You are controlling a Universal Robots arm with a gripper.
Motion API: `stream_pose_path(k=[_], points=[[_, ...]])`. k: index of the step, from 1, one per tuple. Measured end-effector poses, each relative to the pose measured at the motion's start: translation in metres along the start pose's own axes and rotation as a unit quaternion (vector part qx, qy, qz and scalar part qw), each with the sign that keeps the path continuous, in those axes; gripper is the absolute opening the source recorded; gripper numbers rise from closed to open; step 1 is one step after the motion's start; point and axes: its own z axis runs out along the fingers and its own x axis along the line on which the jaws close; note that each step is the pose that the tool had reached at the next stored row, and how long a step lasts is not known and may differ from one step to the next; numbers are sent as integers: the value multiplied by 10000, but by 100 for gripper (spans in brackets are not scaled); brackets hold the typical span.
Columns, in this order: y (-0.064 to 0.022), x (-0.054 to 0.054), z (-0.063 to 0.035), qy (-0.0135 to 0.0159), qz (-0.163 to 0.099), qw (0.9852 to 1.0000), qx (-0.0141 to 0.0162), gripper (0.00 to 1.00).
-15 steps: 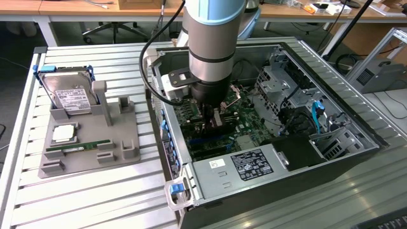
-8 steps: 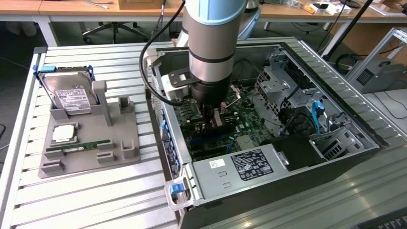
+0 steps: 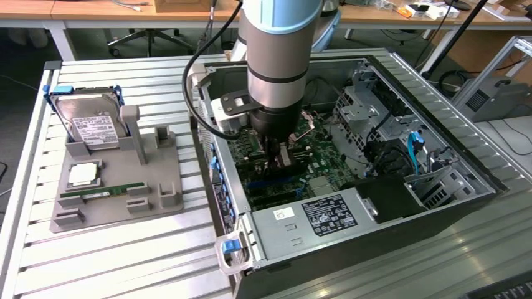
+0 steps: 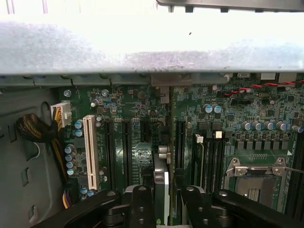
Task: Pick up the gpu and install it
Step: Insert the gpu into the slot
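Note:
The gpu (image 4: 162,179) is a thin dark card seen edge-on, with a silvery metal end (image 4: 164,92) near the case's rear wall. My gripper (image 4: 166,194) is shut on it, with a black finger (image 4: 141,202) on each side. The card stands upright over the long black slots of the green motherboard (image 4: 142,156). Whether it sits in a slot I cannot tell. In the exterior view the gripper (image 3: 283,157) reaches down into the open computer case (image 3: 249,218), and a silvery bit of the gpu (image 3: 293,159) shows below it.
A grey holder (image 3: 116,212) at the exterior view's left carries a hard drive (image 3: 91,121), a processor chip (image 3: 83,174) and a green memory stick (image 3: 104,192). Inside the case are a white slot (image 4: 89,152), the processor socket (image 4: 259,176), the power supply (image 3: 324,215) and drive cages (image 3: 374,106).

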Motion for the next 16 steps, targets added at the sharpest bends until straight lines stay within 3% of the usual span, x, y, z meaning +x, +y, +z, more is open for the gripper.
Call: stream_pose_path(k=[16], points=[[0, 11, -4, 2, 0, 10000, -1, 27]])
